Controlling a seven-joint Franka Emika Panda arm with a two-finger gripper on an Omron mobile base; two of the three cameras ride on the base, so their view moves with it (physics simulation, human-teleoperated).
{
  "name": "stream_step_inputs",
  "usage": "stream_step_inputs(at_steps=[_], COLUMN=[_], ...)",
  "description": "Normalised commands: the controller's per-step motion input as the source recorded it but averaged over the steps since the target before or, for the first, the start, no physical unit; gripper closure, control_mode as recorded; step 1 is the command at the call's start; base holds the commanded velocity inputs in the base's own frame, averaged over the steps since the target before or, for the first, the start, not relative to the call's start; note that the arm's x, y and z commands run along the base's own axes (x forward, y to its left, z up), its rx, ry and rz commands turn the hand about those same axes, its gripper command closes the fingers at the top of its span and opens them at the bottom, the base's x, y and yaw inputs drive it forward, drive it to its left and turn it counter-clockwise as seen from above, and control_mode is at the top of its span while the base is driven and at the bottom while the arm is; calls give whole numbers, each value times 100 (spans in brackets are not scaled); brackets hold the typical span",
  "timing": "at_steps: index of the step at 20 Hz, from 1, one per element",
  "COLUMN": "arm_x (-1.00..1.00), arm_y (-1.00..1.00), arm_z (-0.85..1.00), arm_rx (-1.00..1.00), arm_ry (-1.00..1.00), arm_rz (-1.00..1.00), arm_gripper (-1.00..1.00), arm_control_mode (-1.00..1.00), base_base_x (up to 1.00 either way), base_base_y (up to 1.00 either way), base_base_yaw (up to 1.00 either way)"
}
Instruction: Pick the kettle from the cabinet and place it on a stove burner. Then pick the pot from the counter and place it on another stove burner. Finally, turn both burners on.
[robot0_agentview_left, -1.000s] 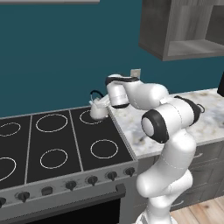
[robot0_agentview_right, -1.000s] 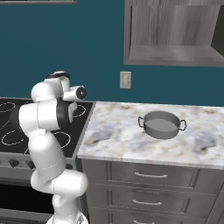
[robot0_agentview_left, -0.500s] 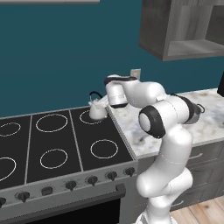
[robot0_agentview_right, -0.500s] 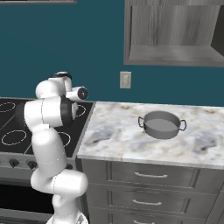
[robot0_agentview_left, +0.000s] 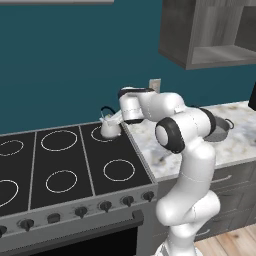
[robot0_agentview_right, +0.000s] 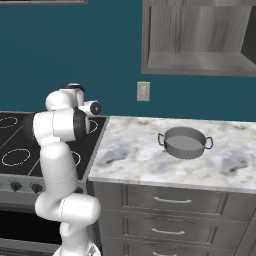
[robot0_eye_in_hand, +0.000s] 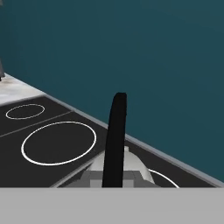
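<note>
The cooktop (robot0_agentview_left: 70, 165) and counter (robot0_agentview_right: 150, 155) look unchanged since a second ago; the grey pot (robot0_agentview_right: 185, 142) still sits on the marble. The small white kettle (robot0_agentview_left: 110, 128) stays over the back-right burner (robot0_agentview_left: 107, 134), the gripper (robot0_agentview_left: 111, 118) clenched on its black handle (robot0_eye_in_hand: 115, 140).

The kettle (robot0_agentview_left: 110, 129) is white-silver with a thin black handle. The stove (robot0_agentview_left: 95, 172) is black glass marked with white rings. The counter (robot0_agentview_right: 135, 155) is white-grey marble with tan veins. The pot (robot0_agentview_right: 185, 142) is grey metal, the cabinet (robot0_agentview_right: 200, 35) grey wood-grain, the wall (robot0_agentview_left: 65, 60) deep teal.
</note>
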Motion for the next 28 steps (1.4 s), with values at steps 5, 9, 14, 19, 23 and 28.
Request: stream_step_inputs(at_steps=[5,9,14,19,23,28], arm_x=[20,25,28,28,28,28], arm_y=[5,1,5,8,7,6], arm_z=[-14,-10,-12,-14,-12,-13], arm_rx=[0,0,0,0,0,0], arm_ry=[0,0,0,0,0,0], arm_rz=[0,0,0,0,0,0], arm_gripper=[100,100,100,100,100,100], arm_control_mode=[-100,-100,-100,-100,-100,-100], base_base_x=[0,0,0,0,0,0], base_base_y=[0,0,0,0,0,0], base_base_yaw=[0,0,0,0,0,0])
